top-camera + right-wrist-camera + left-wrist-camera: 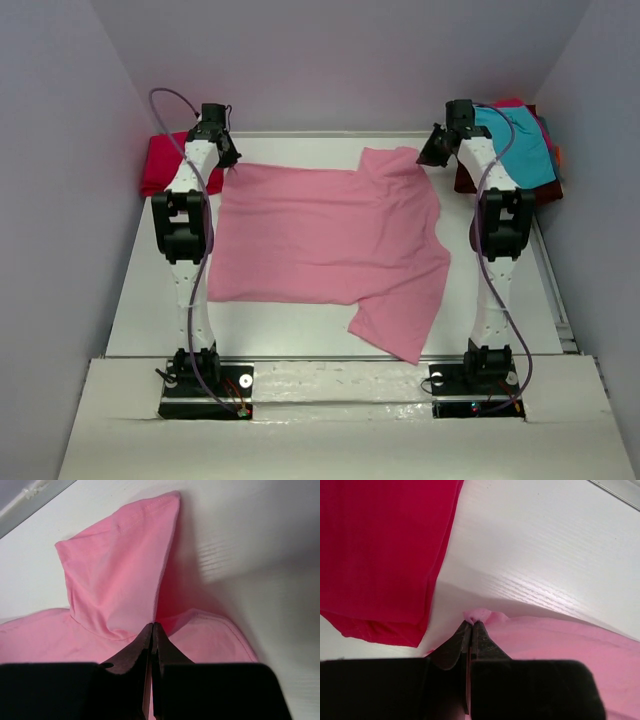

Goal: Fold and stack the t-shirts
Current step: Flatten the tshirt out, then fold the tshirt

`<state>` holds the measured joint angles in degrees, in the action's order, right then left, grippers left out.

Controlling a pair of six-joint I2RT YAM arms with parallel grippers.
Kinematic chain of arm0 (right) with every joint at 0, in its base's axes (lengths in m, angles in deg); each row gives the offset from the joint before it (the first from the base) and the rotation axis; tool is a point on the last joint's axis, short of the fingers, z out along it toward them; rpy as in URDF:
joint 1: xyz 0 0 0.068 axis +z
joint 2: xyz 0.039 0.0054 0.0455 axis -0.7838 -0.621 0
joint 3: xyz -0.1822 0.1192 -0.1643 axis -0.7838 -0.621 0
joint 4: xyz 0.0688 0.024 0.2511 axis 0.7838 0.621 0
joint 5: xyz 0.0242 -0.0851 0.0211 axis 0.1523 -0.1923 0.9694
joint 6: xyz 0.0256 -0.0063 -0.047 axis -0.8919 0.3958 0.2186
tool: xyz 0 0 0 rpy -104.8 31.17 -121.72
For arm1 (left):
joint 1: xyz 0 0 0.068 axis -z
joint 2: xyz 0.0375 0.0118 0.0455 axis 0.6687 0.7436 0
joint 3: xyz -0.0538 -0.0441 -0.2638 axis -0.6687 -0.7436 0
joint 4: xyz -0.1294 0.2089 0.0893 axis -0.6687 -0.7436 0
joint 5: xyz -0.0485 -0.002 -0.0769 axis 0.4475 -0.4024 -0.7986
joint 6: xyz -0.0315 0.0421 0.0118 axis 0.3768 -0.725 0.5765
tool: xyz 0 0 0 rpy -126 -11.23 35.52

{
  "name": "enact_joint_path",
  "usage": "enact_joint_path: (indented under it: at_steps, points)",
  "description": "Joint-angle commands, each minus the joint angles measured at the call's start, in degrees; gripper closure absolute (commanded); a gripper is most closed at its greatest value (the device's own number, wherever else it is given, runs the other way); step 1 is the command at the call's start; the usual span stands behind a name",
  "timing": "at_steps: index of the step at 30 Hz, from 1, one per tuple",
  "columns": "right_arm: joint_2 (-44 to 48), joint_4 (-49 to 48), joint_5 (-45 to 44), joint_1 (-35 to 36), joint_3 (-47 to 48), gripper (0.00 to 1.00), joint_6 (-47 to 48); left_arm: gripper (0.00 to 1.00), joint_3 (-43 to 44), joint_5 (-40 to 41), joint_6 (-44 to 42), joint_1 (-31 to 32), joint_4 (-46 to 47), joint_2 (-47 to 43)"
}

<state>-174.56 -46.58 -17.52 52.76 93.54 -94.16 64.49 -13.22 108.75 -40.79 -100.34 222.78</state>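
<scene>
- Pinching a small bunch of the pink t-shirt [320,235] at its far left corner, the left fingers [454,649] are pressed together with fabric puckered at their tips.
- Right fingers [131,652] are likewise closed tight on pink cloth at the far right corner. One sleeve stands up in a peak just beyond the tips.
- The pink t-shirt is spread across the middle of the table [150,290], mostly flat. Its near right part is creased, with a flap pointing toward the near edge.
- Red t-shirt [380,555] lies at the far left corner, just beside the left fingers. The left wrist view shows a strip of bare table between it and the pink cloth.
- Teal t-shirt [520,145] lies on a heap at the far right, behind the right arm, with a maroon t-shirt [547,192] showing beneath it.
</scene>
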Motion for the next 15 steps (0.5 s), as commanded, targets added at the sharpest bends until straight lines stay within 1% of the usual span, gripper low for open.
enact_joint_path:
  at_steps: [1,7,11,15]
  points:
    - [6.4,-0.7,0.5,-0.4,-1.7,0.93,-0.1,0.94,-1.1,0.8,1.0,0.7,-3.4,-5.8]
    - [9.5,-1.0,0.9,-0.4,-4.6,0.93,0.1,0.94,-4.8,1.1,2.0,0.7,-4.8,-7.7]
    - [12.0,-1.7,1.0,-0.4,-8.5,0.93,0.2,0.94,-8.2,0.9,2.2,0.7,-4.3,-9.7]
    - [13.9,-1.8,1.1,0.1,-10.9,0.93,0.3,0.94,-8.9,0.2,2.8,0.7,-4.8,-11.0]
